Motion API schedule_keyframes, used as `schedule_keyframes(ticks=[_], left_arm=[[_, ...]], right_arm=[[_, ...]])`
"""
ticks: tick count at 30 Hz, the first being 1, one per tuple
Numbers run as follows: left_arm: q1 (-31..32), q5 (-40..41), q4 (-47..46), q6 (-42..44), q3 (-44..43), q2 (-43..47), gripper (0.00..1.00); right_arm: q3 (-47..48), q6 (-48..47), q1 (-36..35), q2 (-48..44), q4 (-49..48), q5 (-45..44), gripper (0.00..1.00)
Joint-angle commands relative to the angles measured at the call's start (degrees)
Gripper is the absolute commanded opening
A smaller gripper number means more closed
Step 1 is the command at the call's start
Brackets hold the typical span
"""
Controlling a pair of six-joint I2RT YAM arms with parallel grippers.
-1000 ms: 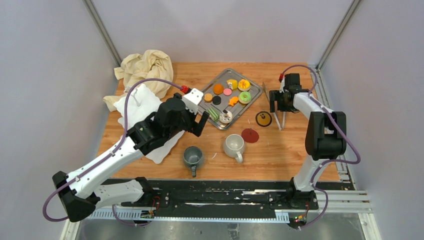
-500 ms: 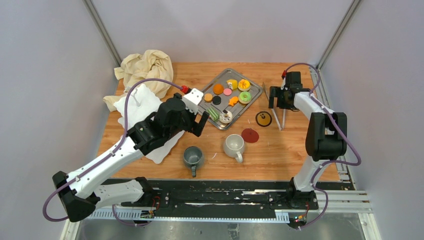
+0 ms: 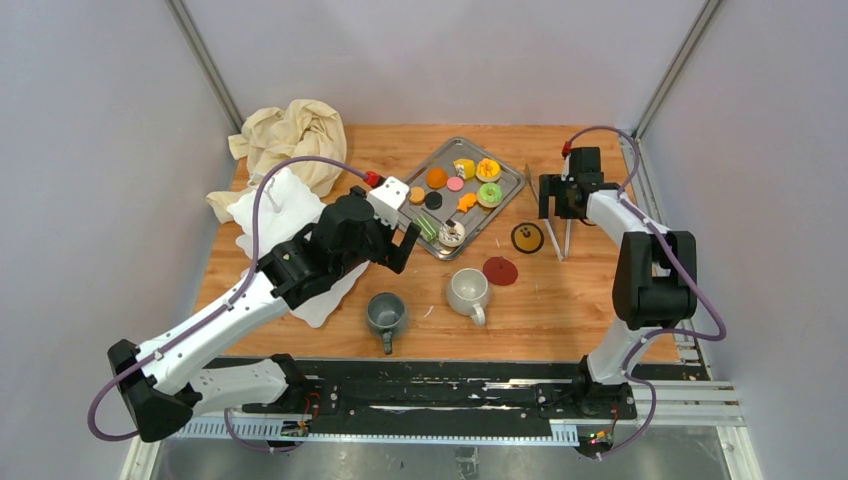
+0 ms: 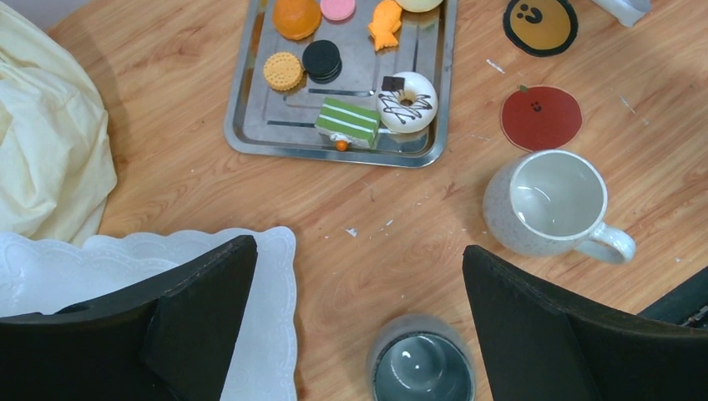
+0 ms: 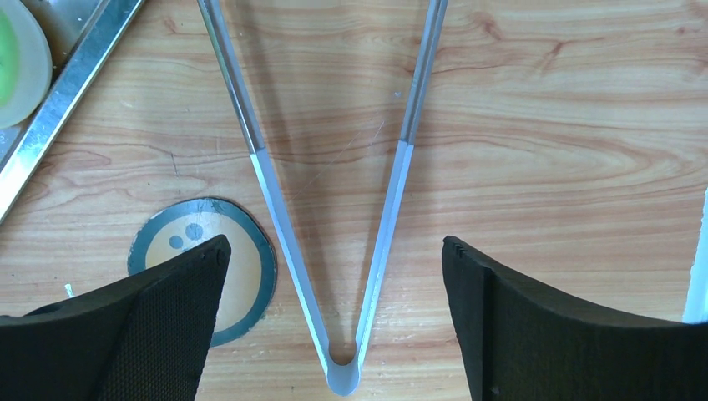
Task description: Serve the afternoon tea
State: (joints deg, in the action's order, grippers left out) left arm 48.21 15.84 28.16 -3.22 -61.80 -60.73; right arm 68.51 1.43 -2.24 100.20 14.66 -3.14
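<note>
Small pastries lie on the steel tray [image 3: 507,172], among them a green ring doughnut [image 3: 490,194] and an orange one [image 3: 437,177]. The grey mug [image 3: 386,313] and the white mug [image 3: 467,290] stand nearer the arms. My left gripper [image 4: 359,255] is open and holds nothing. It hovers between the stand's white scalloped plate [image 4: 271,284] and the grey mug [image 4: 422,368], with the white mug [image 4: 555,205] off to its right. My right gripper [image 5: 334,245] is open above metal tongs [image 5: 384,217] that lie on the table. Nothing is between its fingers.
A beige cloth [image 3: 290,135] is bunched at the back left. A yellow coaster [image 3: 527,237] and a red coaster [image 3: 500,271] lie between the tray and the tongs [image 3: 556,245]. A green layered cake [image 4: 348,123] and an iced doughnut [image 4: 407,102] sit at the tray's near edge.
My right gripper's jaws have opened wider over the tongs and its arm has shifted slightly. The left arm has hardly moved.
</note>
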Motion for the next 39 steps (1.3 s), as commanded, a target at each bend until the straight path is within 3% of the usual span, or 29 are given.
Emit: schedule_keyframes(ticks=[1,12,31,39], left_arm=[[0.3,-0.6,-2.1,-0.6,-0.1,-1.0,0.98],[0.3,0.2,-1.2,-1.5,-0.1,-0.8,0.98],[0.3,0.1,-2.2,-1.0,-1.4,-2.6,0.98],[0.3,0.2,-2.2,-0.8,-1.4,-2.6,0.98]], right_arm=[[1.7,1.1,0.0,0.3,0.3,1.1,0.95],[4.2,3.4,1.1,5.2,1.2,5.3,0.95],[9.7,5.5,1.8,13.0,2.7,0.9,1.0],[12.5,4.1,2.0,16.3,5.1,1.0,0.93]])
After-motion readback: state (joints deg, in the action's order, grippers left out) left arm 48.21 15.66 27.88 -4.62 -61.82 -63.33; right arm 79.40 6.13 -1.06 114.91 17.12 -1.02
